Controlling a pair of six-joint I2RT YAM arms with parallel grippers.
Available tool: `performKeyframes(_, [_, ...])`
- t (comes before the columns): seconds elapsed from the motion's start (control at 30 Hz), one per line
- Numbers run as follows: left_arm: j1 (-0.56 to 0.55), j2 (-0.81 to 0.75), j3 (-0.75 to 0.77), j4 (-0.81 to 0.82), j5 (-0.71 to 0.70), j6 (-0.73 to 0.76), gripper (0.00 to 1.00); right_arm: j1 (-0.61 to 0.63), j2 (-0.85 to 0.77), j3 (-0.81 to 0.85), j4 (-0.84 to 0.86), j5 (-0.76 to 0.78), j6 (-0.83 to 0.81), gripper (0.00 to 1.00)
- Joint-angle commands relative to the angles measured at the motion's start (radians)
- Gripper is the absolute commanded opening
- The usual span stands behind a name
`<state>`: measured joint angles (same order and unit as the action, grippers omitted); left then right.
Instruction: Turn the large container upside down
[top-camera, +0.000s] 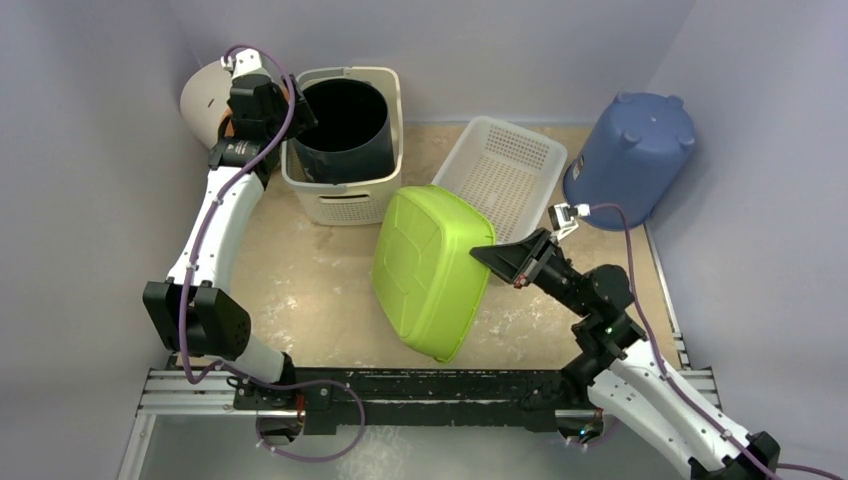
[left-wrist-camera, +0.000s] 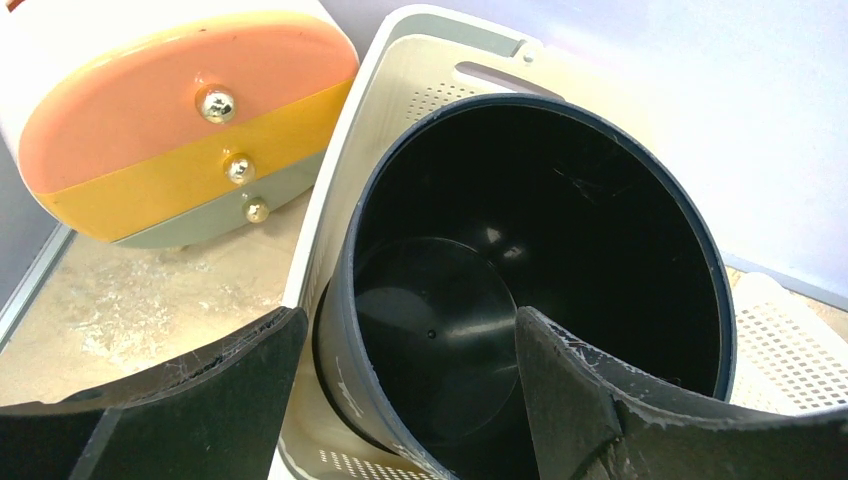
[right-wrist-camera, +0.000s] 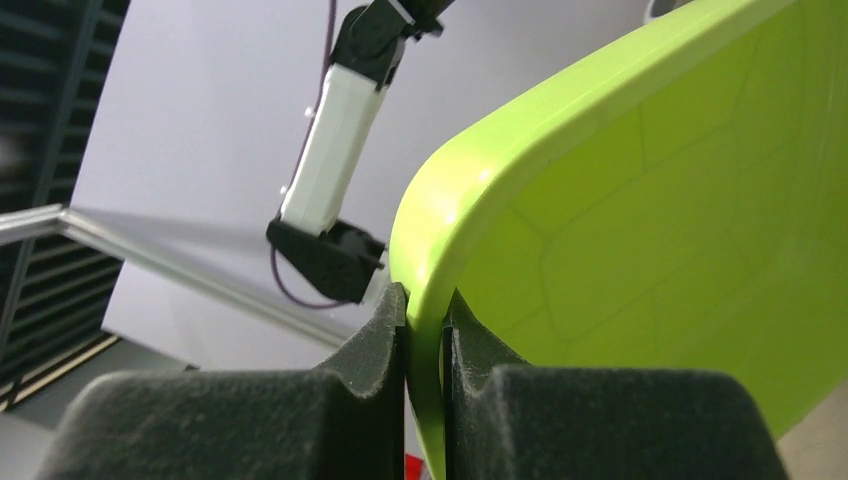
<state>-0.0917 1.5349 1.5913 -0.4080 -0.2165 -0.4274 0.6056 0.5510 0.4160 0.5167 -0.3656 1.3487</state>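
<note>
While basket holds bucket, green tub tilted

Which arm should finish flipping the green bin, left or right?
Right. The right gripper is shut on the rim of the green bin, tilted with its underside showing. The left gripper hangs open over the black bucket in the cream basket, away from the bin.
</note>
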Motion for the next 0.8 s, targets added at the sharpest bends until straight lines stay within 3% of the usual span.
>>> performKeyframes(0.0, [0.006,-0.015,0.008,0.060,0.005,-0.008,0.76,-0.007,0.143,0.072,-0.523,0.042,-0.117,0.00])
performKeyframes(0.23, [0.006,-0.009,0.001,0.051,-0.006,0.006,0.76,-0.034,0.244,0.114,-0.772,0.036,-0.181,0.00])
performKeyframes(0.5, [0.006,-0.012,-0.027,0.052,-0.013,0.014,0.76,-0.038,0.335,0.202,-1.149,0.121,-0.393,0.00])
performKeyframes(0.77, [0.006,-0.011,-0.042,0.066,-0.009,0.003,0.76,-0.039,0.277,0.153,-1.247,0.136,-0.420,0.00])
